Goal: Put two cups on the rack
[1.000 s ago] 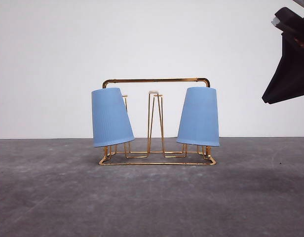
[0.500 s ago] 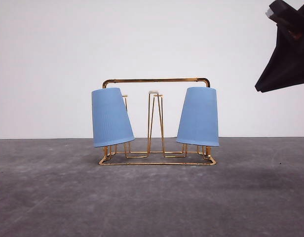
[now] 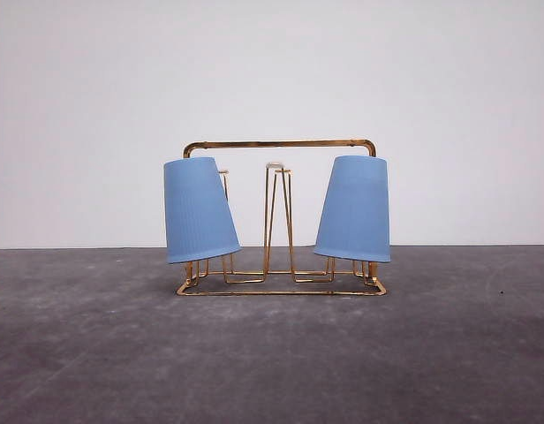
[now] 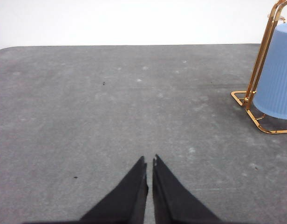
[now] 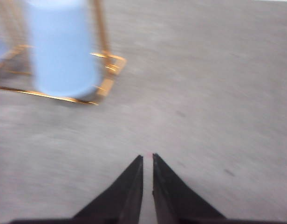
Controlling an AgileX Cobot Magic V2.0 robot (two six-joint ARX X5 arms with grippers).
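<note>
Two light-blue ribbed cups hang upside down on the gold wire rack (image 3: 281,144) in the front view: one cup (image 3: 199,210) on the left prong, the other cup (image 3: 355,209) on the right prong, both tilted outward. My left gripper (image 4: 149,161) is shut with nothing in it, over bare table, well clear of the rack's end (image 4: 249,112) and a cup (image 4: 276,74). My right gripper (image 5: 147,157) is shut and empty too, away from the blurred rack (image 5: 106,60) and cup (image 5: 62,46).
The rack stands mid-table on a dark grey mat (image 3: 272,353) before a white wall. Open mat lies around the rack on every side.
The right arm has drawn off to the right, leaving the front view. The right cup has settled very slightly on its prong. The right wrist view is motion-blurred.
</note>
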